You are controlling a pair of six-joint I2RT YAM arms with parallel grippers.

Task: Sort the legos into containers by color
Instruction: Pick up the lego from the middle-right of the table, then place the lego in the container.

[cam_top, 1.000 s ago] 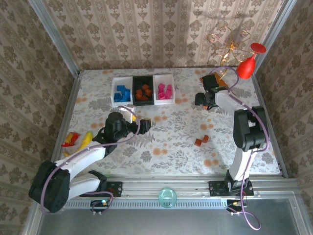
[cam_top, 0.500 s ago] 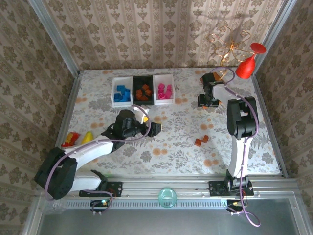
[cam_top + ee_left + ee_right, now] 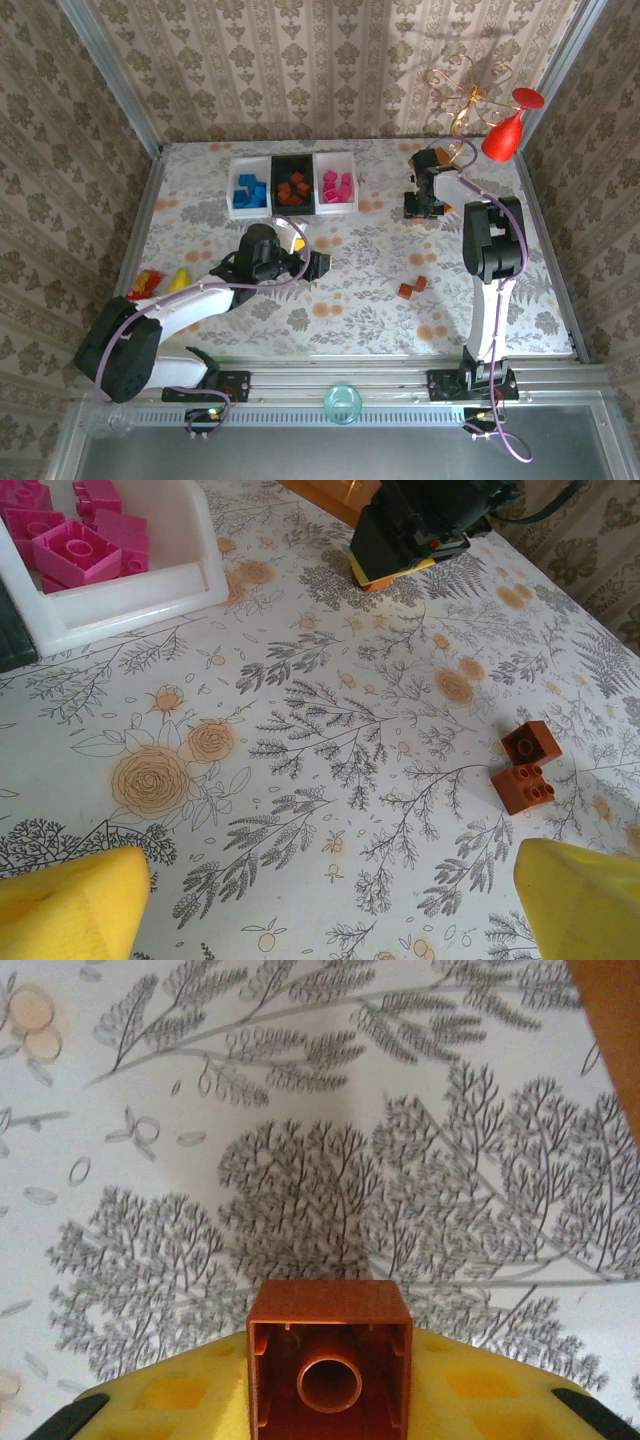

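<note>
- An orange-brown brick [image 3: 330, 1365] is pinched between the yellow pads [image 3: 470, 1400] of the right gripper [image 3: 421, 207], with its hollow underside turned toward the wrist camera.
- This gripper is seen at the far right of the surface [image 3: 350, 330], just beside the orange-brown board [image 3: 612, 1040]. Whether the brick hangs free of the surface cannot be told; it seems to.
- The left gripper [image 3: 316, 264] is spread wide with nothing between its fingers, and is aimed at two loose orange-brown bricks [image 3: 522, 787] lying near each other, well apart from the trays.
- The step in hand is judged to be carrying the held brick to the black tray [image 3: 292, 165], where the same colour is gathered.
- The pink-filled white tray [image 3: 130, 590] stands between, so a clear lift is advised before crossing, and release only when centred over the black tray.
- The left arm's reach should be kept out of that path.
- Blue bricks lie in the other white tray [image 3: 250, 211].
</note>
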